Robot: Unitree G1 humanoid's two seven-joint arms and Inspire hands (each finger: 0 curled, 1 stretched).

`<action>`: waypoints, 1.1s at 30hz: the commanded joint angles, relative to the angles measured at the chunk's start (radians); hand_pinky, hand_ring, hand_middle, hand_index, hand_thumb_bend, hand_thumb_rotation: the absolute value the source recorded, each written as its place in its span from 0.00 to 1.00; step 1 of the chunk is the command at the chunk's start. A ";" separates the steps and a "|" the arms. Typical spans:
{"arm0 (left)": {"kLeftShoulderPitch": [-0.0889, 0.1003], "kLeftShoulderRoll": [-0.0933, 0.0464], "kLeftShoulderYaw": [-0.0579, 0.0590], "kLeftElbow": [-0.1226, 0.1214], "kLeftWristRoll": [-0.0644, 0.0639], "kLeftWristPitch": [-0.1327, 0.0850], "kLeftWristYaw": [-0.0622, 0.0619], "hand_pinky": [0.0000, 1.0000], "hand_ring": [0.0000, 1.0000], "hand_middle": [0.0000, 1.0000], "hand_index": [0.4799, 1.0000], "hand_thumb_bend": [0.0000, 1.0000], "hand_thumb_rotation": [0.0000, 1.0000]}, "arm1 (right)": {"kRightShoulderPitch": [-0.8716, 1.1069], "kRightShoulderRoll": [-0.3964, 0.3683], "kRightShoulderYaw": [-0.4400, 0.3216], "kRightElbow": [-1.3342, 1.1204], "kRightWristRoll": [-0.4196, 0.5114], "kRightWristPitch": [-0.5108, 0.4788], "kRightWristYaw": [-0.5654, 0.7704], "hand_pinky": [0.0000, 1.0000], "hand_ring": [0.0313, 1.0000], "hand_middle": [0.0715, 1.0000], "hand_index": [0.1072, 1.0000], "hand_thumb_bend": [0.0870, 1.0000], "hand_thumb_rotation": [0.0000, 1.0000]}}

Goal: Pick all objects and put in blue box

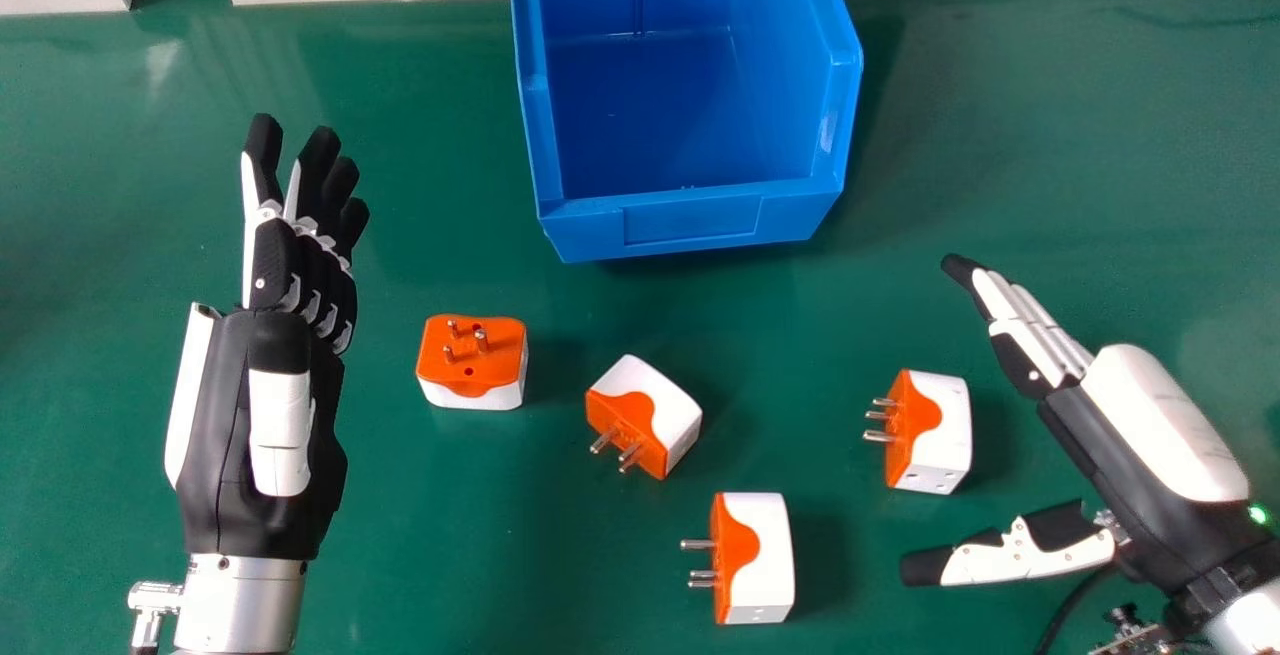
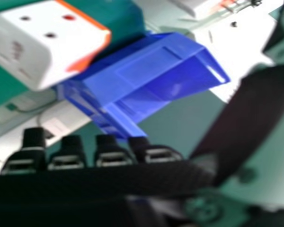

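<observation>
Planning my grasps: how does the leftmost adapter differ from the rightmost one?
The leftmost adapter has its prongs pointing up; the rightmost adapter lies with its prongs pointing left. The leftmost shows mostly orange, the rightmost more white than orange. The leftmost is beside the left hand, the rightmost beside the right hand. Both sit on the table, outside the blue box.

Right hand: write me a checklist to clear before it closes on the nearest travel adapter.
1. Right hand open, thumb spread from fingers: ok.
2. Travel adapter nearest it resting on the green table: ok.
3. Fingers and thumb touching that adapter: not ok, gaps show on both sides in the head view.
4. Right hand low enough to grasp: cannot tell, its height over the table is unclear.
5. Left hand away from that adapter: ok, it is at the head view's left.
6. Blue box upright, opening unblocked: ok.
</observation>
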 commanded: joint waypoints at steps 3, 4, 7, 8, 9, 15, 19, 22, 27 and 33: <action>-0.001 0.001 0.004 -0.016 0.000 -0.022 0.002 1.00 1.00 1.00 1.00 0.94 0.96 | -0.038 -0.017 0.009 0.052 0.027 -0.041 -0.038 0.89 0.98 1.00 1.00 1.00 0.45; -0.002 0.001 0.004 -0.014 0.000 -0.023 0.001 1.00 1.00 1.00 1.00 0.94 0.96 | -0.043 -0.017 0.010 0.064 0.028 -0.043 -0.041 0.88 0.98 1.00 1.00 1.00 0.44; -0.003 0.003 0.004 -0.013 -0.001 -0.023 -0.001 1.00 1.00 1.00 1.00 0.94 0.96 | -0.052 -0.019 0.012 0.089 0.033 -0.046 -0.049 0.87 0.98 1.00 1.00 1.00 0.44; -0.003 0.003 0.004 -0.014 -0.001 -0.023 -0.002 1.00 1.00 1.00 1.00 0.94 0.96 | -0.054 -0.020 0.013 0.092 0.033 -0.046 -0.050 0.87 0.98 1.00 1.00 1.00 0.44; -0.003 0.004 0.003 -0.014 -0.002 -0.023 -0.003 1.00 1.00 1.00 1.00 0.94 0.96 | -0.055 -0.020 0.013 0.095 0.033 -0.046 -0.053 0.87 0.98 1.00 1.00 1.00 0.43; -0.002 0.005 0.005 -0.015 -0.007 -0.021 -0.008 1.00 1.00 1.00 1.00 0.94 0.96 | -0.076 -0.016 0.021 0.147 0.027 -0.051 -0.077 0.86 0.96 1.00 1.00 1.00 0.40; -0.003 0.005 0.004 -0.012 -0.011 -0.022 -0.013 1.00 1.00 1.00 1.00 0.94 0.96 | -0.088 -0.016 0.032 0.184 0.017 -0.057 -0.105 0.86 0.96 1.00 1.00 1.00 0.40; -0.003 0.005 0.005 -0.012 -0.011 -0.023 -0.013 1.00 1.00 1.00 1.00 0.94 0.96 | -0.088 -0.019 0.038 0.185 0.017 -0.056 -0.114 0.85 0.95 1.00 1.00 1.00 0.39; -0.003 0.003 0.004 -0.012 -0.009 -0.025 -0.013 1.00 1.00 1.00 1.00 0.94 0.96 | -0.094 -0.030 0.054 0.188 -0.004 -0.040 -0.137 0.83 0.94 0.99 1.00 1.00 0.39; -0.001 0.002 0.005 -0.017 -0.005 -0.024 -0.008 1.00 1.00 1.00 1.00 0.94 0.96 | -0.106 -0.038 0.078 0.202 0.000 -0.011 -0.121 0.83 0.94 0.99 1.00 1.00 0.39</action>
